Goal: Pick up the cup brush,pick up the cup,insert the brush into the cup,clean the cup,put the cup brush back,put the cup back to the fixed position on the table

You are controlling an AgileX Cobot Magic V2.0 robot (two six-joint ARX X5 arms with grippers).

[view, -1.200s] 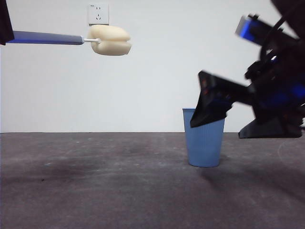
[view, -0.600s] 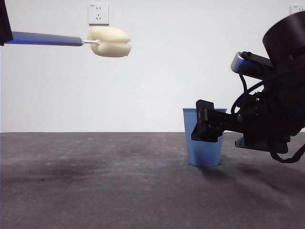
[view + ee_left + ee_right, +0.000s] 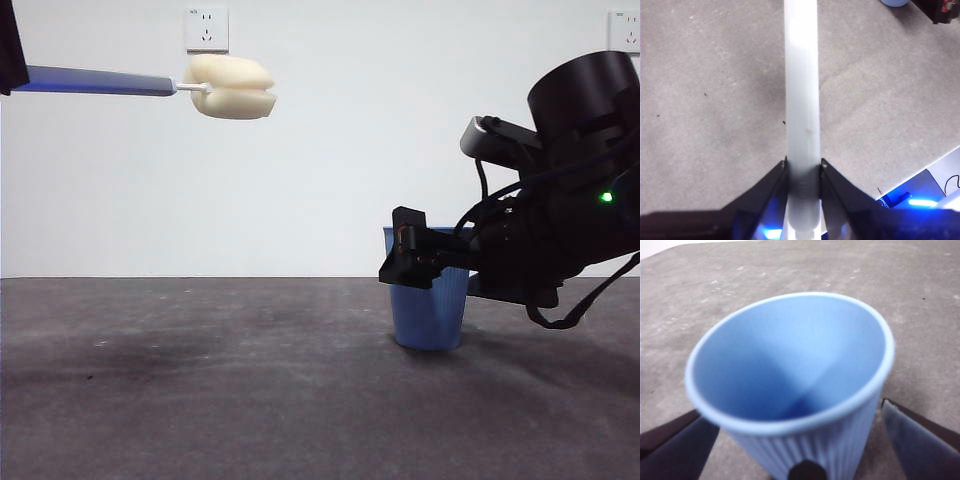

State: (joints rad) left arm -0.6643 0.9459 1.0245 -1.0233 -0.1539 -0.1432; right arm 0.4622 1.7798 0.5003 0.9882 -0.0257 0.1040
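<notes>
cup brush (image 3: 150, 83) clamped by its handle in the left gripper (image 3: 803, 167) and held high above the table (image 3: 200, 400), cup (image 3: 430, 300) stood upright on the table, flanked by the spread jaws of the right gripper (image 3: 800, 435)

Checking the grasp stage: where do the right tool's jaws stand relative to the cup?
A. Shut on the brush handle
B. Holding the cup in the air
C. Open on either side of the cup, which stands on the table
C: in the right wrist view the right tool has a jaw on each side of the cup, with gaps, and the front view shows the cup on the table.

Ribbed blue cup (image 3: 430, 305); pale-yellow, grey-handled cup brush (image 3: 232, 86).
</notes>
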